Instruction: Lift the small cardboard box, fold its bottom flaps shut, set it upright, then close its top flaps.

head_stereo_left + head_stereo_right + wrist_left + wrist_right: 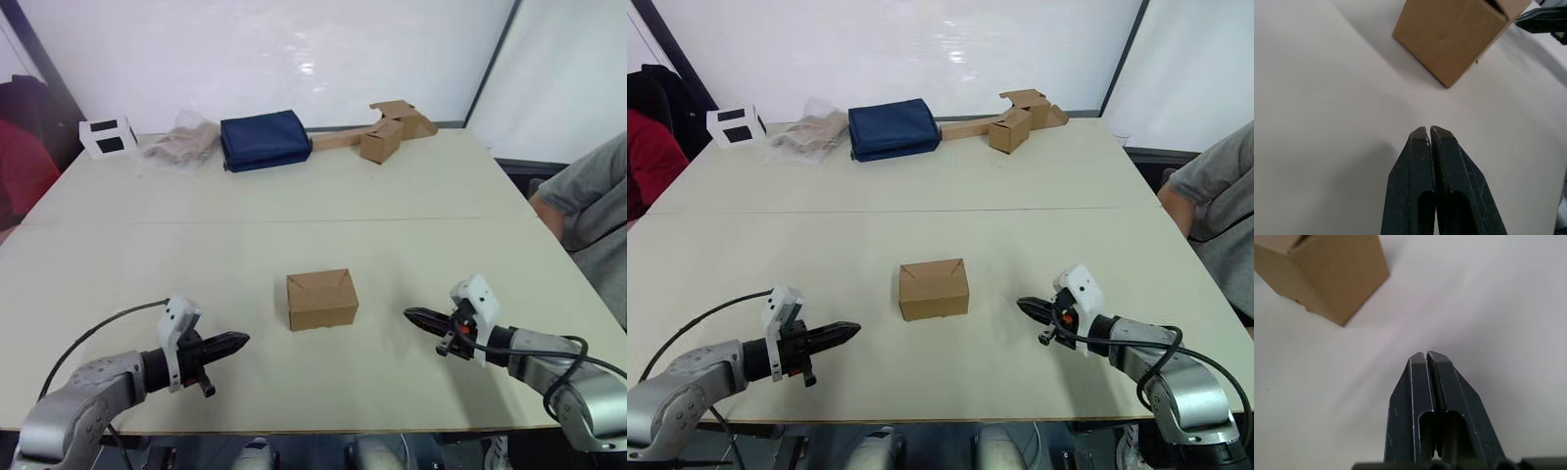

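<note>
While the small plain brown cardboard box (322,300) sits upright near the middle of the pale cream table (294,206), its top flaps (319,284) lie folded flat, meeting in angled seams. Left gripper (235,342) rests low over the table on the box's left, black fingers (1420,186) pressed together, holding nothing, tips aimed at the box but clear of it. Right gripper (413,316) mirrors it on the box's right, its 2 black fingers (1422,406) also pressed together and empty, tips pointing inward, apart from the cardboard. So the box stands between the 2 grippers, touched by neither. Bottom flaps are hidden underneath, so their state cannot be told.

Along the far edge of the table: a small white block with dark windows (108,136) at the far left, a crumpled clear plastic bag with tan contents (179,144) beside it, then a folded navy blue fabric pouch (265,139). Further right, another brown cardboard box joined to a long cardboard strip (384,132). At the right edge, a person's arm in a grey sleeve (586,196) sits beside the table.
</note>
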You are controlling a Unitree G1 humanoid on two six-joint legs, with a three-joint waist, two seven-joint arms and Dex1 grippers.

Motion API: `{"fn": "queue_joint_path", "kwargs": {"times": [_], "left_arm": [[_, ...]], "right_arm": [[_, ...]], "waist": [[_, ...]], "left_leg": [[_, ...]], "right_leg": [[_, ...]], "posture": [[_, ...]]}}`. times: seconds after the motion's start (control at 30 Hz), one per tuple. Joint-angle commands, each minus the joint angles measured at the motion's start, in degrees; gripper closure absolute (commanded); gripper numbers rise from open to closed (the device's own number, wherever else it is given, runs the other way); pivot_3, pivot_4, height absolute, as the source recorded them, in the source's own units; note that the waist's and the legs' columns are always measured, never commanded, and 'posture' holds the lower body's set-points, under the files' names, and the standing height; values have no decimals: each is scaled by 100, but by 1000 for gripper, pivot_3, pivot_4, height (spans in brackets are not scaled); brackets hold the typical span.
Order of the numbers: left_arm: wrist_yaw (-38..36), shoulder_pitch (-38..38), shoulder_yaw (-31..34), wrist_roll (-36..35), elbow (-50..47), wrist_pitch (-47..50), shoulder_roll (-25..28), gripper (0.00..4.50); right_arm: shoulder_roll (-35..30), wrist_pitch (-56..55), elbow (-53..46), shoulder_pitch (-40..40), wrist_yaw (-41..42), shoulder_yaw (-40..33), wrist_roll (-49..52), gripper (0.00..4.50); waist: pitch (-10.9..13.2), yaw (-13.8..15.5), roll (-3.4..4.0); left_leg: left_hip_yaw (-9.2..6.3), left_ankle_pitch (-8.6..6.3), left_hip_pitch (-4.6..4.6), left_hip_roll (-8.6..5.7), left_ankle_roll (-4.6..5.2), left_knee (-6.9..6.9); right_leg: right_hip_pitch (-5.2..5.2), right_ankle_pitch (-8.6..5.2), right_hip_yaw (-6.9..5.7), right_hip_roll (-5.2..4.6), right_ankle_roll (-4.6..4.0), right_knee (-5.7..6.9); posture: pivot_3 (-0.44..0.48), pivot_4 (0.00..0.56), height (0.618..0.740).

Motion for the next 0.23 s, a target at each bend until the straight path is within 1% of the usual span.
{"fn": "queue_joint_path", "kwargs": {"times": [0.03,0.17,0.23], "left_arm": [[3,-8,204,-77,51,-98,76,4417],[-38,-29,175,-67,107,-135,91,4417],[-59,-42,98,124,185,-368,89,4417]], "right_arm": [[-19,-132,-66,-41,64,7,14,4500],[20,-150,-103,-13,31,57,19,4500],[37,-154,-131,7,7,75,27,4500]], "waist": [[0,-3,0],[0,-3,0],[0,-3,0]], "left_leg": [[0,0,2,0,0,0],[0,0,2,0,0,-2],[0,0,2,0,0,-2]], "right_leg": [[2,0,0,0,0,0],[3,0,0,-1,0,-2],[3,0,0,-1,0,-2]], "posture": [[0,150,740],[0,150,740],[0,150,740]]}}
